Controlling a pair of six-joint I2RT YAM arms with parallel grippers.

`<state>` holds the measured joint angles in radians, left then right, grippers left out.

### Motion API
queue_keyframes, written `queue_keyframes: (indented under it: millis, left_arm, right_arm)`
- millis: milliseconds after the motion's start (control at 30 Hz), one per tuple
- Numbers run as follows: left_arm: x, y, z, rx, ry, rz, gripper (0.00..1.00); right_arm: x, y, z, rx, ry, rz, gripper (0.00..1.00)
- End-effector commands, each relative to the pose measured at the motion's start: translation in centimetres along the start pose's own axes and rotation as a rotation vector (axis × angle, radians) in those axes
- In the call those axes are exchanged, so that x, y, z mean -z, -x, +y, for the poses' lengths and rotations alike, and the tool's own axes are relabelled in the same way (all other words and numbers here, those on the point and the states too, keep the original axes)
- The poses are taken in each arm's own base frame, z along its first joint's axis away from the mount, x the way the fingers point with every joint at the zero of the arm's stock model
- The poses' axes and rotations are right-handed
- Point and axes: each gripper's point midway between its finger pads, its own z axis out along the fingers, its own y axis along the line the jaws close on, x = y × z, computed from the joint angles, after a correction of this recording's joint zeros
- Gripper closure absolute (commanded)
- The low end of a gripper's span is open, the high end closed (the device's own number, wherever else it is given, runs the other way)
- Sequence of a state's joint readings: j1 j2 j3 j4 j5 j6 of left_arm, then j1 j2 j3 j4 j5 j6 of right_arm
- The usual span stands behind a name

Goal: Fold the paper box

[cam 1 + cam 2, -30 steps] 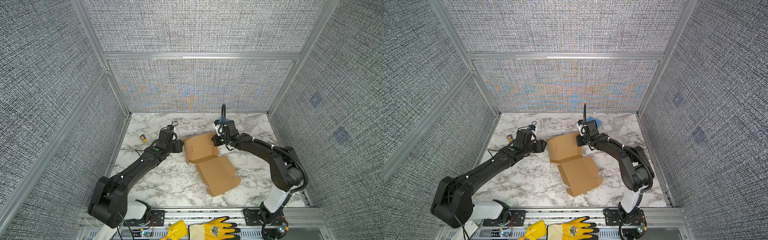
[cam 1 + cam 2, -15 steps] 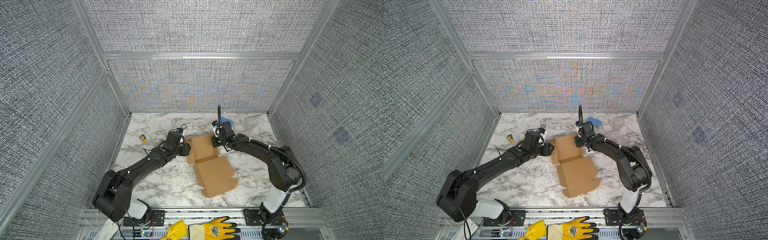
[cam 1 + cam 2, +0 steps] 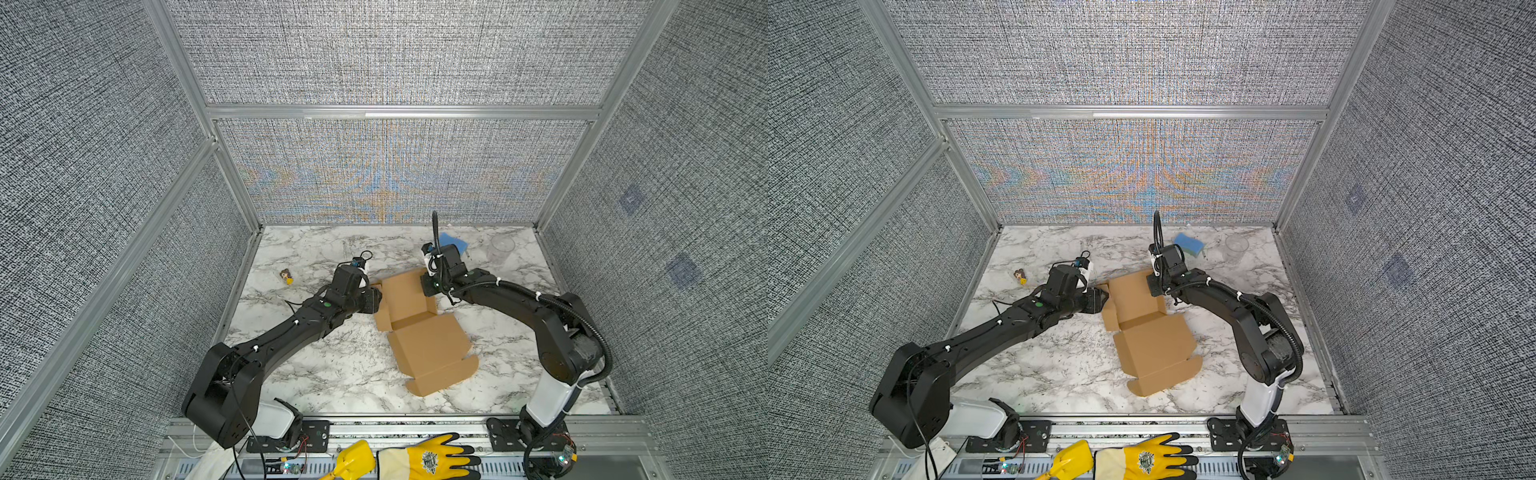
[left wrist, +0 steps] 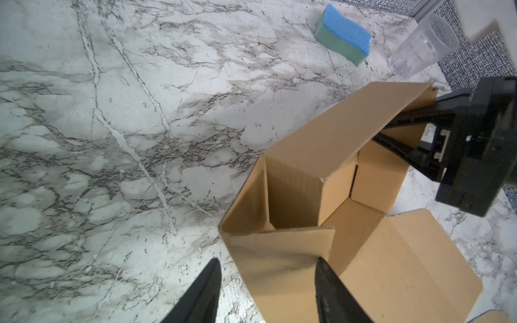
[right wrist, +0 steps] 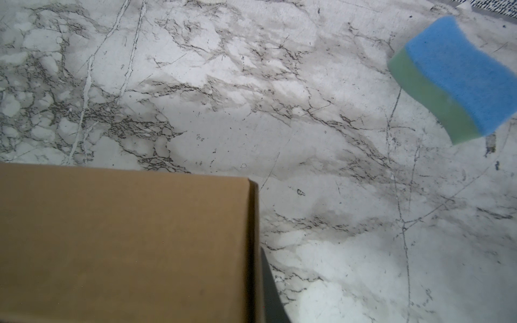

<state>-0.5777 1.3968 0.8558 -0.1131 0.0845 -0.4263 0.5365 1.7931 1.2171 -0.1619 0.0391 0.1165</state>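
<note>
The paper box is brown cardboard lying mid-table, its lid panel flat toward the front and its far half partly raised into walls. My left gripper is at the box's left side. In the left wrist view it is open, with a side flap of the box between its fingers. My right gripper is shut on the right end of the raised far wall. In the right wrist view that wall hides all but one finger.
A blue sponge and a clear cup stand at the back right. A small figurine lies at the back left. A yellow glove rests on the front rail. Fabric walls enclose the table.
My left gripper has moved right, up to the box's left flap, and has narrowed slightly. The box has shifted a little to the left. The right gripper keeps its hold on the far wall.
</note>
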Motion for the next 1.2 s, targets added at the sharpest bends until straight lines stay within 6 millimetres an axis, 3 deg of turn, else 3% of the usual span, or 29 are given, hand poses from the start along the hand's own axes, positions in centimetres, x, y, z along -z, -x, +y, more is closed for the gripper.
queue_keyframes:
  millis: [0, 300, 433, 633, 767, 900, 1033, 1167]
  left_arm:
    - [0.9, 0.9, -0.5, -0.012, -0.022, -0.045, 0.44]
    - [5.1, 1.6, 1.7, 0.039, 0.049, -0.165, 0.44]
    - [6.1, 1.4, 3.8, 0.098, 0.103, -0.198, 0.45]
    - [5.0, -0.4, 7.1, 0.185, 0.185, -0.14, 0.5]
    - [3.5, -1.4, 8.0, 0.198, 0.199, -0.094, 0.51]
    - [1.6, -2.1, 7.5, 0.199, 0.154, -0.046, 0.51]
    - [-0.7, -1.9, 4.8, 0.146, 0.014, 0.031, 0.52]
    - [-1.3, -0.7, 2.6, 0.114, -0.083, -0.005, 0.53]
  right_arm:
    - [0.1, -0.1, 0.3, -0.013, 0.011, -0.001, 1.0]
    - [-0.3, -0.3, 0.4, -0.021, 0.021, -0.005, 1.0]
    - [-0.2, -0.3, 0.6, -0.017, 0.036, -0.01, 1.0]
    - [0.6, 0.1, 1.2, -0.015, 0.083, -0.04, 1.0]
    - [1.2, 0.5, 1.4, -0.016, 0.093, -0.054, 1.0]
    - [1.5, 0.7, 1.4, -0.018, 0.094, -0.064, 1.0]
    - [1.4, 0.7, 1.5, -0.022, 0.098, -0.062, 1.0]
    - [1.2, 0.6, 1.5, -0.022, 0.097, -0.059, 1.0]
